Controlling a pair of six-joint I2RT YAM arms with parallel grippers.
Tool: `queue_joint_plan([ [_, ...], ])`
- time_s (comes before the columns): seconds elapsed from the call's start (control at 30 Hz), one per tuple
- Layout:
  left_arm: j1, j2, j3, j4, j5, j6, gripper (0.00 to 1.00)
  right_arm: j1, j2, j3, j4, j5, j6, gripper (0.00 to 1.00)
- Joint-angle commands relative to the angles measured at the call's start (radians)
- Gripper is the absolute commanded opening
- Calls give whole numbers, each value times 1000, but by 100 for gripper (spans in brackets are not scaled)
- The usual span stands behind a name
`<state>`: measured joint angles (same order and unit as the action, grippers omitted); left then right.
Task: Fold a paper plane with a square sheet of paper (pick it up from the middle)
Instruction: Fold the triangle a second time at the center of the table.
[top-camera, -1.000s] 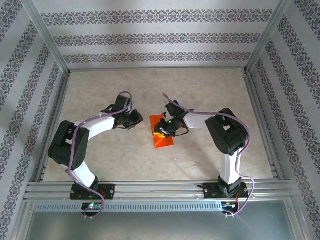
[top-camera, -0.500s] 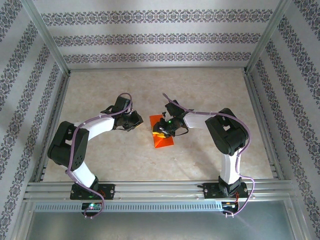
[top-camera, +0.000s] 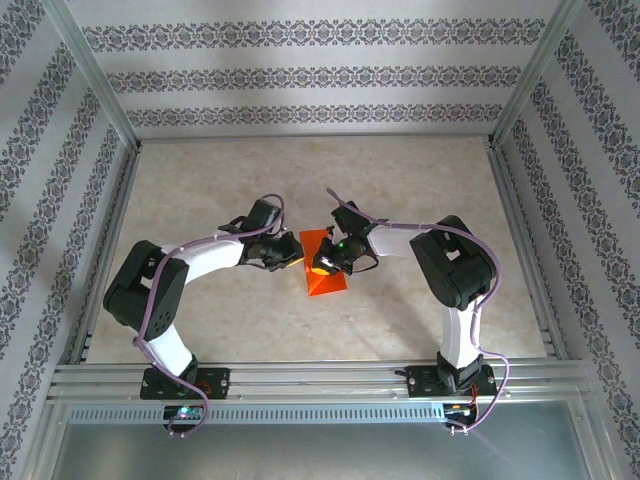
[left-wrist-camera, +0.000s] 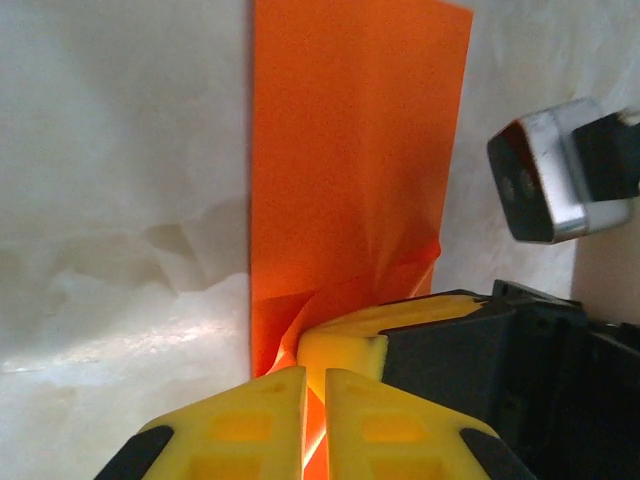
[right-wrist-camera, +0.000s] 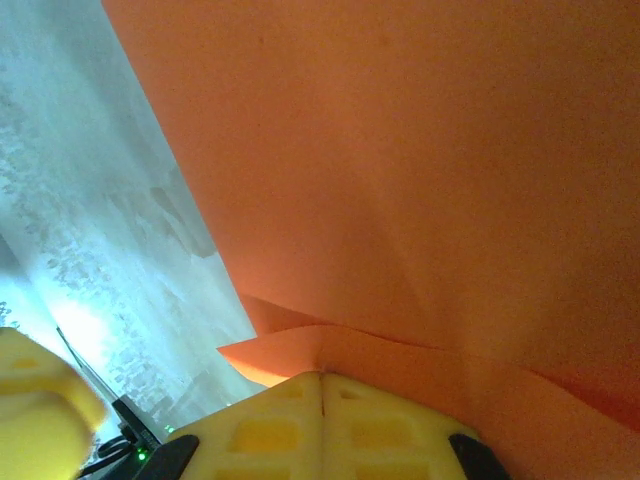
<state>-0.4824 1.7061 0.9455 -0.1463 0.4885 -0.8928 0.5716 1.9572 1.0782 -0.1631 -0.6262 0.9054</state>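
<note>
Left arm closer, sheet pinched (right jaws)

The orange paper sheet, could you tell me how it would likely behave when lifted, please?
Probably floppy: the orange paper sheet buckles into wrinkles by the right hand. Likely light and easily creased; a fold shows at the right hand.

Pale marbled tabletop — patterned wallpaper walls, aluminium frame rail along near edge.
</note>
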Motion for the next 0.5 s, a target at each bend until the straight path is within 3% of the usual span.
queue_joint_plan([
  [0.0,-29,42,42,-7,10,15,13,-3,48,-29,-79,62,-14,0],
  [0.47,-57,116,53,1,-19,-15,8,-4,48,-30,-79,59,-12,0],
])
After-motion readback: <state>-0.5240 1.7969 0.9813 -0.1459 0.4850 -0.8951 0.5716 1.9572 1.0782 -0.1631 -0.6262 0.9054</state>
